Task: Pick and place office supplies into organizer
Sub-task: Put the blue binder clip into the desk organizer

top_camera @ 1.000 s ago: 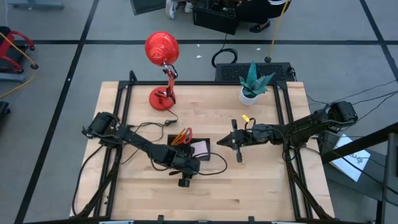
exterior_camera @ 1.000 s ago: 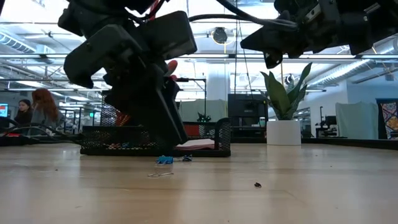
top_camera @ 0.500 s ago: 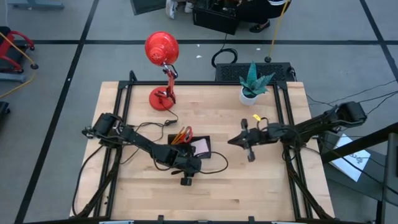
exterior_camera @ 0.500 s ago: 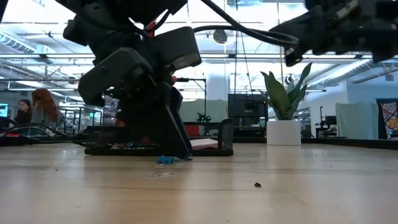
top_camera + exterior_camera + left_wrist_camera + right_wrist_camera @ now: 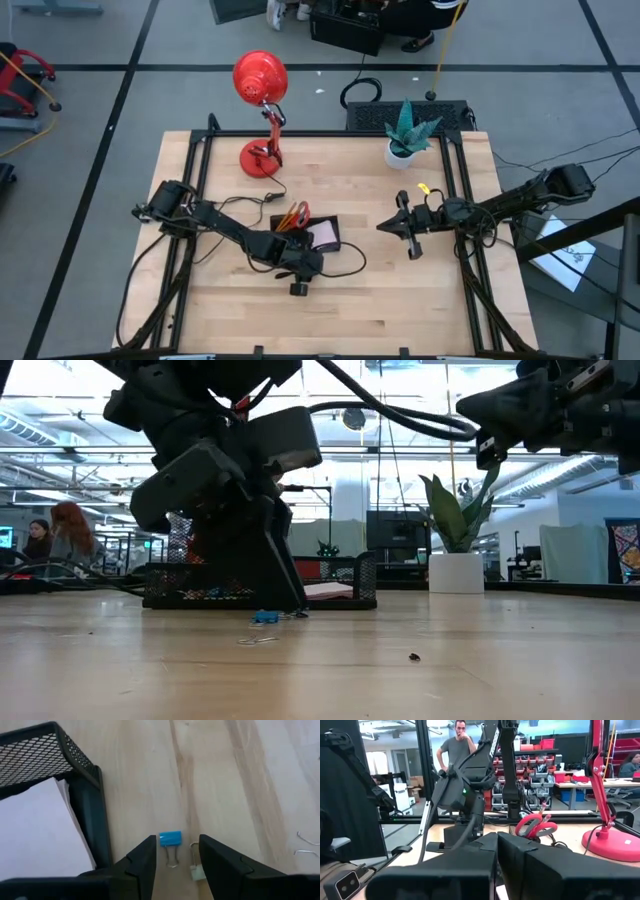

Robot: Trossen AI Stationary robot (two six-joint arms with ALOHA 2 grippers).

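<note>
Pale wood tabletop [image 5: 330, 300] fills my overhead feed, with a red desk lamp [image 5: 260, 110] and a potted plant [image 5: 405, 135] along its far edge. My left hand [image 5: 175, 857] sits low over the boards with its fingers [image 5: 142, 862] parted and gripping nothing; a blue clip [image 5: 170, 840] lies on the wood right between the fingertips, and a smaller pale clip [image 5: 196, 872] lies just beside it, against the other finger. Just off that hand's side stands the black mesh organizer [image 5: 40, 752], its corner close to the finger, with the pink sticky-note pad [image 5: 325, 237] lying flat in one compartment and the red-handled scissors [image 5: 293, 218] upright in the other. A bare wire clip [image 5: 306, 845] lies further out on the boards. My right hand [image 5: 408, 240] hangs above the tabletop, well apart from the organizer, fingers pressed shut and empty.
</note>
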